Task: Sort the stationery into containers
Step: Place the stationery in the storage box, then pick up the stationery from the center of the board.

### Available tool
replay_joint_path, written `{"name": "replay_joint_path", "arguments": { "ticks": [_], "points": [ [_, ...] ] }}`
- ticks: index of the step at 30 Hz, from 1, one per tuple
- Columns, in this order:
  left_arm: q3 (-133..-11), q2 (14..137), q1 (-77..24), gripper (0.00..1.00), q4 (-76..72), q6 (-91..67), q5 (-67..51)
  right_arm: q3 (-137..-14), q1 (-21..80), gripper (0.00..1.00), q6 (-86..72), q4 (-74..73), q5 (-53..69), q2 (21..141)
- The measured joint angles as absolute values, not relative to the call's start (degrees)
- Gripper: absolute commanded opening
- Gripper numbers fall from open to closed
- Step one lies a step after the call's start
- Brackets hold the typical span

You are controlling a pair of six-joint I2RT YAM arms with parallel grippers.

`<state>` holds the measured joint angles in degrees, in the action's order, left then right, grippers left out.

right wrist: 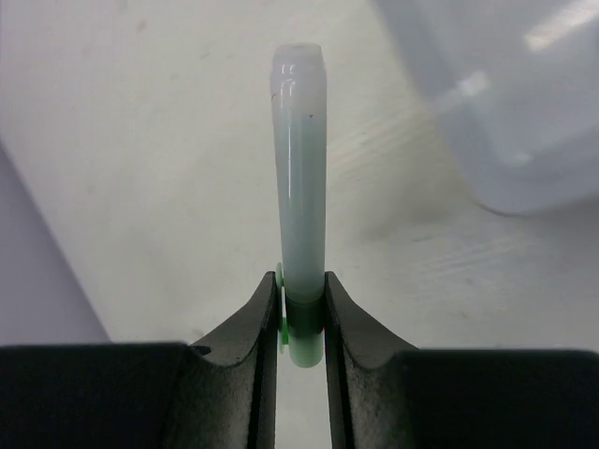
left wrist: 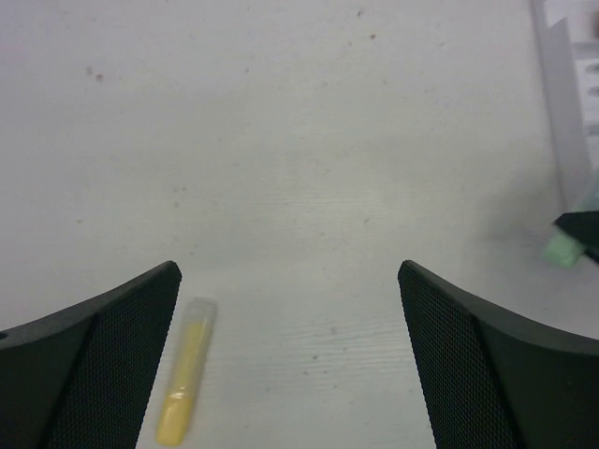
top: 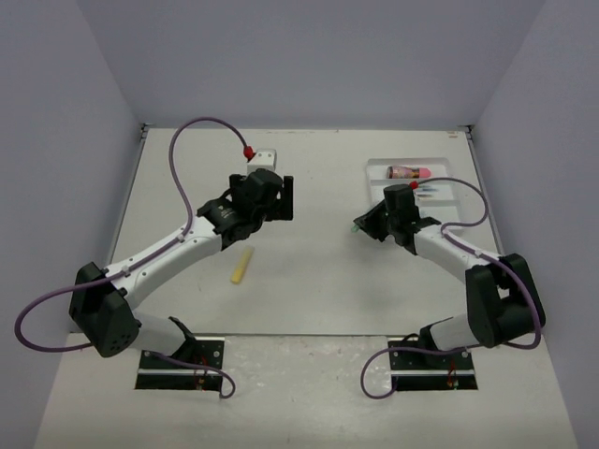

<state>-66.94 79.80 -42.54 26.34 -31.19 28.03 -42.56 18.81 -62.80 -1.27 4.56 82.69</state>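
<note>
Right gripper (right wrist: 301, 290) clamps the green marker (right wrist: 299, 168) — next, into the tray (top: 374, 165) by the bench's (top: 318, 290) far-right corner; left gripper (left wrist: 288, 271) gapes.

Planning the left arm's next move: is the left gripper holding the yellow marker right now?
No, the left gripper is wide open with nothing in it, and the yellow marker lies on the table.

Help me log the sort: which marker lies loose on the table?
The yellow marker, lying flat on the table with nothing gripping it. The green marker is clamped in the right end effector.
</note>
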Motion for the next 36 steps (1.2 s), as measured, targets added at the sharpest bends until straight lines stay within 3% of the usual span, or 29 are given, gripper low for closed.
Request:
{"name": "replay_joint_path", "arguments": {
  "ticks": [5,11,14,16,17,26,30,36],
  "points": [
    [-66.3,80.0,-42.6,1.0,31.3,-25.8,28.4,-49.7,17.6,0.0,-74.7,-18.7,-9.2,82.2],
    [-62.3,80.0,-42.7,1.0,33.0,-24.6,28.3,-53.4,10.3,0.03,-81.6,-26.1,-15.2,83.3],
    [-58.9,80.1,-42.7,1.0,33.4,-24.7,28.3,-54.0,7.6,0.36,-82.5,-27.4,-15.8,85.8],
    [-57.1,80.4,-42.6,1.0,33.4,-24.7,28.1,-54.8,6.6,0.83,-82.3,-28.3,-15.7,87.9],
    [-56.4,80.8,-42.5,1.0,33.4,-24.7,28.0,-55.4,6.2,0.88,-82.1,-28.6,-15.5,89.0],
    [-50.6,83.8,-40.1,0.99,29.8,-24.9,24.0,-60.9,5.7,0.89,-74.4,-25.6,-13.8,90.0],
    [-49.1,84.4,-39.3,0.85,28.0,-24.9,22.3,-59.5,6.2,0.89,-70.3,-23.6,-13.2,85.8],
    [-48.1,87.4,-39.1,0.75,25.9,-25.8,20.4,-57.1,9.2,0.89,-63.9,-20.6,-10.9,77.5]
  ]
}}
